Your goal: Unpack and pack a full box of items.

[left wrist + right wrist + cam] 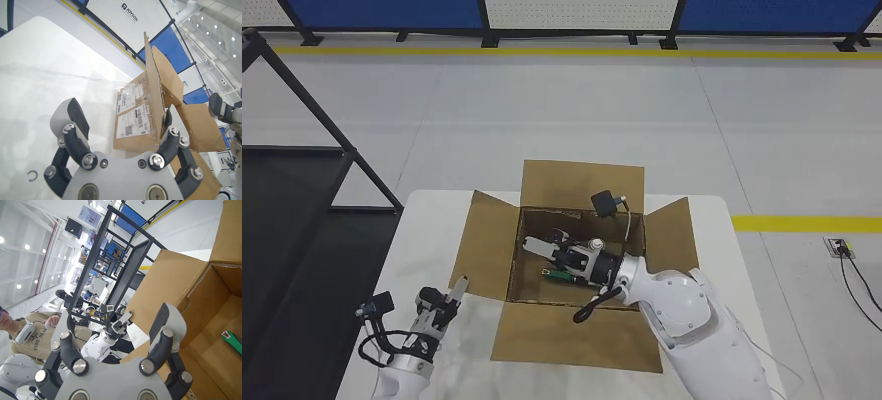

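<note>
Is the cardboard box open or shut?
Open. The cardboard box has all four flaps spread outward, its interior is exposed, and the right gripper is above it.

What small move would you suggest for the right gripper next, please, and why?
Probably ease the right gripper across and down toward the green tool on the box floor. The gripper is open and empty over the open box, and the tool lies beside it, not yet within its grasp.

Barcode labels [134, 121] on box [132, 142] side (handling symbols [143, 81] above), lettered wall panels [121, 28]
</note>
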